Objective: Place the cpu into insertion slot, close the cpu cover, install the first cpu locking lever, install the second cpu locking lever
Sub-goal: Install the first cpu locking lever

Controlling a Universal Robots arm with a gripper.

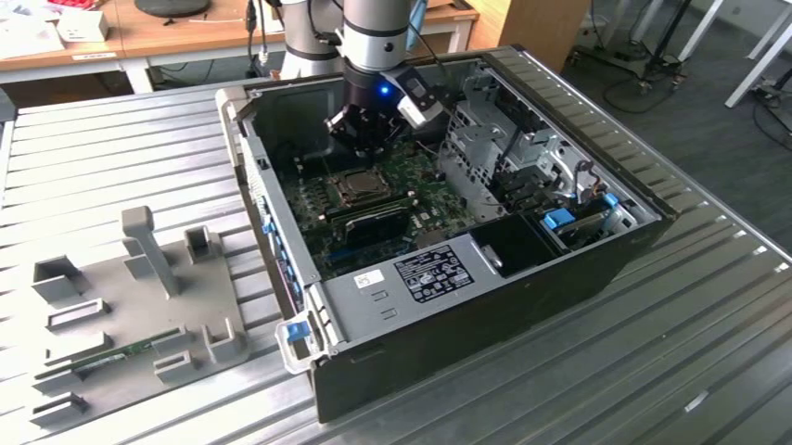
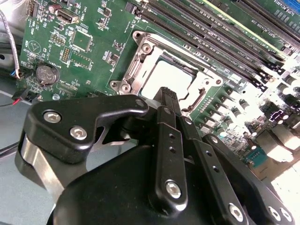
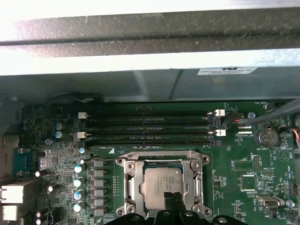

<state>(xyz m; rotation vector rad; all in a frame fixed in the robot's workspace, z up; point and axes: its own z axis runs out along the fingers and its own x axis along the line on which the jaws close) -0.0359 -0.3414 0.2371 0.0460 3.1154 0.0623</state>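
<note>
Inside the open PC case (image 1: pixel 520 334), low over the mobo (image 3: pixel 243 173), the gripper (image 3: pixel 172 200) hangs w/ its fingers pinched together on nothing; the tips sit right above one edge of the cpu (image 3: pixel 161 180), so the chip lies straight below and just ahead of them, v. near. The cpu rests flat & square in place, dull grey top w/ faint print; the cpu cover (image 3: pixel 129 185) lies down round it as a silvery frame, chip showing thru its window.

A robotics lab or workshop: an opened computer tower (image 1: pixel 433 269) lies on a ribbed metal bench (image 1: pixel 693 371) under a robot arm (image 1: pixel 375 32), beside a grey fixture plate (image 1: pixel 124 320). Wooden desks (image 1: pixel 185 37) stand behind
</note>
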